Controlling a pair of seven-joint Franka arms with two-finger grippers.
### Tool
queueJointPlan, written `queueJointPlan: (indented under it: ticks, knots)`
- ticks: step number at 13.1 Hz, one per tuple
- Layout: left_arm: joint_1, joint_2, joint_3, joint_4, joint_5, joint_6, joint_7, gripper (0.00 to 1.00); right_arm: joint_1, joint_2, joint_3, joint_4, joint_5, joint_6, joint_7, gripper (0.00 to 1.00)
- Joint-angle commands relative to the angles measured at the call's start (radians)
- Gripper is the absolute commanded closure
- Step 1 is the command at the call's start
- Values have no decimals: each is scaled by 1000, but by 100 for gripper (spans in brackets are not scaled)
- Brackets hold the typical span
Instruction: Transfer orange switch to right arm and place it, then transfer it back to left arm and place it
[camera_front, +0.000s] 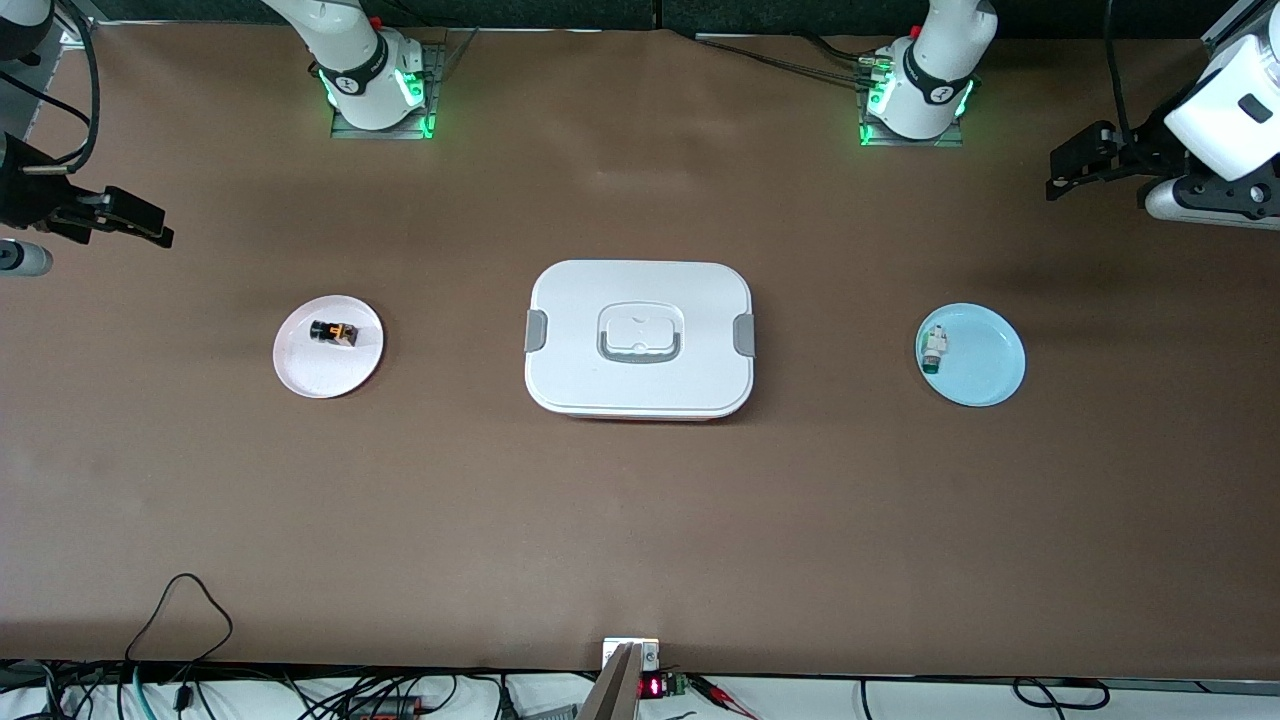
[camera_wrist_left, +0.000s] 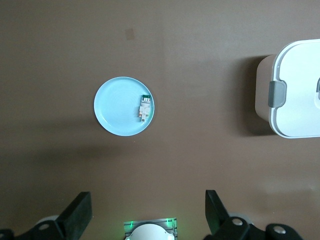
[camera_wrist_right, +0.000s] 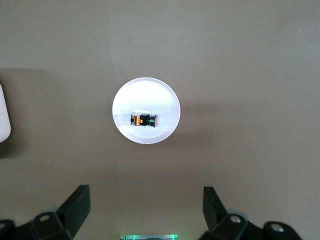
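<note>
- Now, your right gripper (camera_wrist_right: 145, 210) hangs high over the white plate (camera_front: 300, 375), fingers spread, empty.
- Your left gripper (camera_wrist_left: 147, 215) hangs likewise over the blue plate (camera_front: 985, 365).
- Your orange switch (camera_front: 334, 332) lies on the white plate, toward the right arm's end, well apart from the box (camera_front: 640, 338).

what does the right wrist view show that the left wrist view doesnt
Only the right wrist view shows the orange switch lying on the white plate, with the open right gripper high above it. Only the left wrist view shows the small white component on the blue plate and the open left gripper. Both show the brown table and part of the box.
</note>
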Motion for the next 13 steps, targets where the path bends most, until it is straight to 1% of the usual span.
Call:
queueJointPlan:
  ticks: [1, 10, 13]
  knots:
    - [-2, -9, -3, -6, 20, -1, 7, 0, 5, 8, -2, 26, -13, -22, -5, 0]
    - [0, -9, -2, -6, 18, -1, 7, 0, -1, -1, -7, 29, -16, -22, -4, 0]
    - [-2, -9, -3, -6, 18, -1, 7, 0, -2, -1, -8, 55, -14, -22, -7, 0]
